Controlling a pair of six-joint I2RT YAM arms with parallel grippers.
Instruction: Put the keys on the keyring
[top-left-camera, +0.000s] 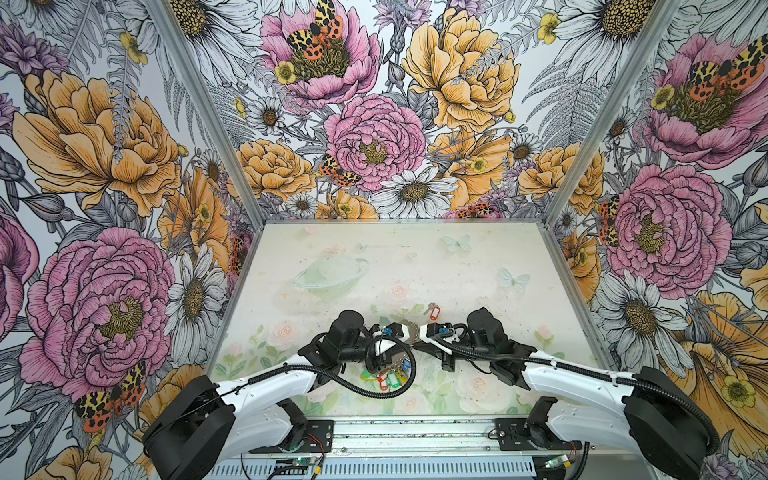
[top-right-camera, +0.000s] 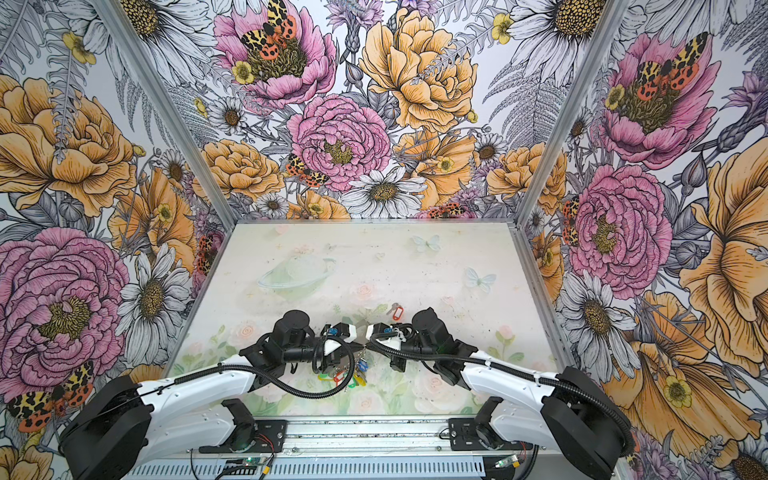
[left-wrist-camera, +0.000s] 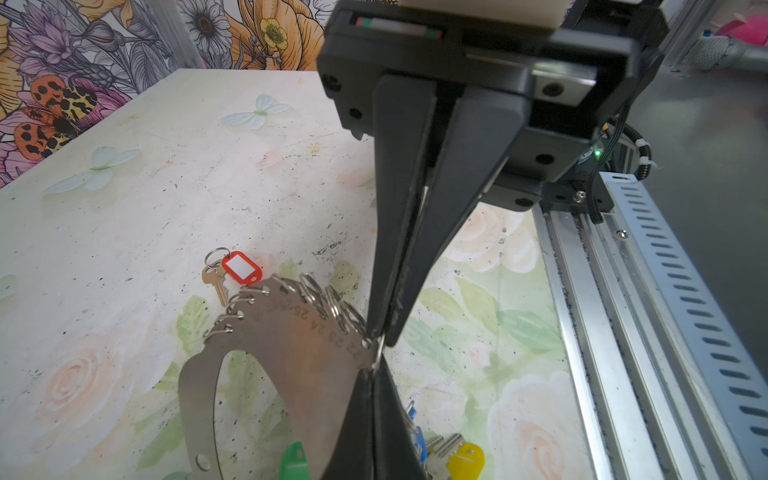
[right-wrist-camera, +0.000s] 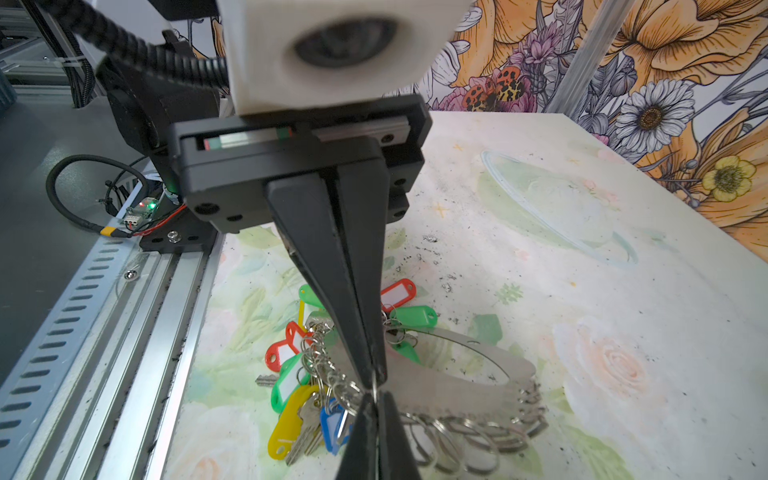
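Both sets of jaws are clenched and meet almost tip to tip above the front half of the desk (top-left-camera: 415, 266), about midway between its left and right edges. The left gripper (left-wrist-camera: 371, 376) is pinched on the rim of the keyring (left-wrist-camera: 299, 357), the flat grey plate with the oval hole, and holds it at a slant. The right gripper (right-wrist-camera: 375, 401) comes in from the opposite side and is closed on one thin split ring (left-wrist-camera: 377, 355) at that same stretch of rim, so the two pairs of black fingers nearly touch. More silver rings fan out along the plate's raised edge, with stamped numbers running beside their holes. The plate's lower end dips toward the front edge, where a bunch of coloured tags (right-wrist-camera: 291, 415) in yellow, green, blue and red lies heaped on the desk, close to the aluminium rail (left-wrist-camera: 582, 332). The keys (left-wrist-camera: 239, 268), a small key joined by a ring to a red tag with a white label window, lie loose on the desk on the far side of the plate, held by neither gripper. From here I can't tell whether the tag touches the plate. In both top views the keys (top-left-camera: 434, 311) (top-right-camera: 397, 311) sit just beyond the meeting fingers, a little toward the right edge. Flowered walls (top-left-camera: 374, 124) close in the desk's left, far and right edges.
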